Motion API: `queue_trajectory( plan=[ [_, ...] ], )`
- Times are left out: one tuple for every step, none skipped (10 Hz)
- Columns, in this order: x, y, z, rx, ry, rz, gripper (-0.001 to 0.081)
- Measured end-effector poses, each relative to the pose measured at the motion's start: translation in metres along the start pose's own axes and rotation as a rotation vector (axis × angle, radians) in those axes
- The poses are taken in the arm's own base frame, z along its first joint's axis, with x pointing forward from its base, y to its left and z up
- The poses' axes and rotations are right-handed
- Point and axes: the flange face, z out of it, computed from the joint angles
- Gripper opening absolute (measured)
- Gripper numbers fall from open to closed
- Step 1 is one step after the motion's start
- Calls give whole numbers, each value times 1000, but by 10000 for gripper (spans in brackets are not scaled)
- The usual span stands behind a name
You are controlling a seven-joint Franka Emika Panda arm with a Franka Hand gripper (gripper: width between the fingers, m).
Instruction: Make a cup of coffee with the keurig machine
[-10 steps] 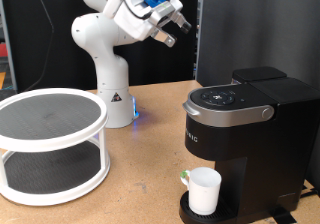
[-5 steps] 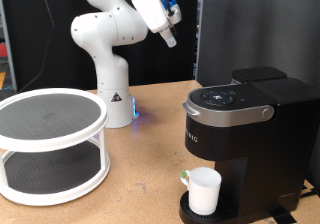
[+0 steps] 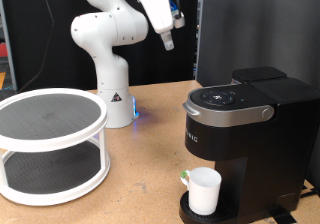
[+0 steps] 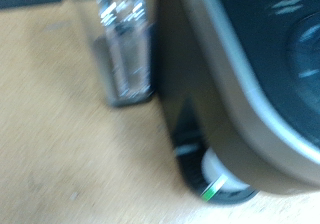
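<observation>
The keurig machine (image 3: 245, 134) is the biggest thing here, sitting at the counter's right edge toward the front corner, w/ its lid down and silver-grey handle facing forward; in the wrist view its curved lid rim (image 4: 250, 94) fills most of the frame, blurred. Next in size, a white two-tier round shelf (image 3: 50, 144) stands at the left edge, both tiers bare as far as shown. The robot base (image 3: 105, 64) rises at the back edge, mid-counter. The gripper (image 3: 167, 29) hangs high above the back of the counter, well apart from the machine, nothing visibly between its fingers; can't tell how far open they are, since the view is too small and angled. The cup (image 3: 204, 190) already sits on the drip tray under the spout, near the front edge, w/ a small green-tipped thing just beside its rim. Risks, imo: the lid rim juts out wide, so a descent could clip it and shove the machine; a nudge there may jog the cup off-centre under the spout, or tip it, as it's light and the tray is small. Despite the blur, the motion is slow, so contact wouldn't land hard.
</observation>
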Motion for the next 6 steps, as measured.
queue_trajectory(
  plan=[
    [1,-1,-3,-9,-51,-32,807],
    [2,0,-1,-1,-32,-18,807],
    [2,-1,0,7,-27,-13,807],
    [3,-4,2,9,-37,-21,807],
    [7,-9,5,0,-52,-40,807],
    [13,-15,9,-19,-64,-54,807]
  ],
)
